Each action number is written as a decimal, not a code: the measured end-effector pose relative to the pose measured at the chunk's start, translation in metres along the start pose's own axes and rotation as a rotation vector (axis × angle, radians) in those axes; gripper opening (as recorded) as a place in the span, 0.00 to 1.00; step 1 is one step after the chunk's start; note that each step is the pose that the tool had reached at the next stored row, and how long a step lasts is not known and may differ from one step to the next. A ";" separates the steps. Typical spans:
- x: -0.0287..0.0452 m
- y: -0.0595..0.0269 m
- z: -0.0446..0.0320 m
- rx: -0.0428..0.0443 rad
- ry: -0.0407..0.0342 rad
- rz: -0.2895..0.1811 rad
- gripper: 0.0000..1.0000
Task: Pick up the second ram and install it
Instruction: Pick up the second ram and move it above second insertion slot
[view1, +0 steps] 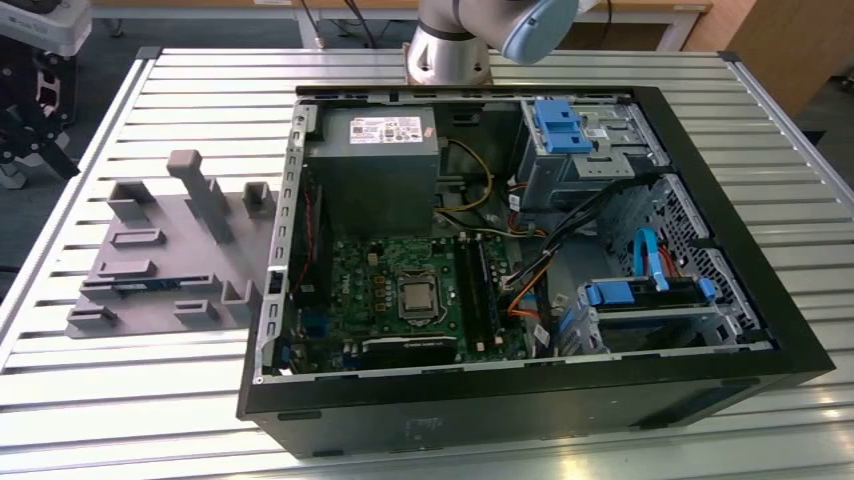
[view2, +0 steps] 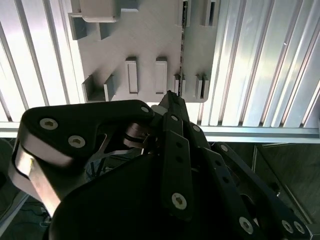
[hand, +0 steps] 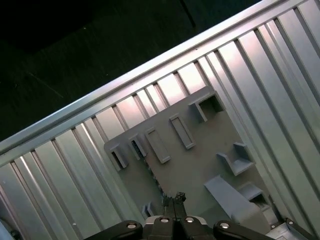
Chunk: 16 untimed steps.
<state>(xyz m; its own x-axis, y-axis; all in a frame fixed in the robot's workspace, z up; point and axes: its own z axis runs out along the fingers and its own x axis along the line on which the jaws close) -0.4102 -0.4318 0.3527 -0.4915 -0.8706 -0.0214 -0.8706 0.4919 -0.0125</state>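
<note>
The second ram (view1: 134, 285) stands on edge in a slot of the grey fixture (view1: 160, 260), on the slatted table at the exterior view's left. Both wrist views look down on it from high above, where it is a thin dark line (view2: 182, 45) (hand: 151, 172) between the fixture's blocks. My gripper (view2: 170, 96) (hand: 173, 198) hangs well above the fixture, close over one end of the stick. Its narrow fingers are pressed together with nothing between them. The open computer case (view1: 747, 330) holds the green motherboard (view1: 387, 290).
The case takes up the middle and the exterior view's right of the table. The arm's base (view1: 447, 45) stands behind it. Upright grey blocks (view1: 200, 195) rise from the fixture. The table edge (hand: 125, 92) runs close beyond the fixture, with dark floor past it.
</note>
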 end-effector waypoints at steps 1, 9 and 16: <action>0.0000 0.0000 0.0000 0.0000 0.0000 0.000 0.11; 0.0000 0.0000 0.0001 -0.0004 -0.0003 -0.021 0.11; 0.0000 0.0000 0.0007 -0.0031 -0.0019 -0.144 0.11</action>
<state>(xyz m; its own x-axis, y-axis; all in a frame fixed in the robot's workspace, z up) -0.4102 -0.4318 0.3519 -0.3612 -0.9322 -0.0215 -0.9323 0.3615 -0.0125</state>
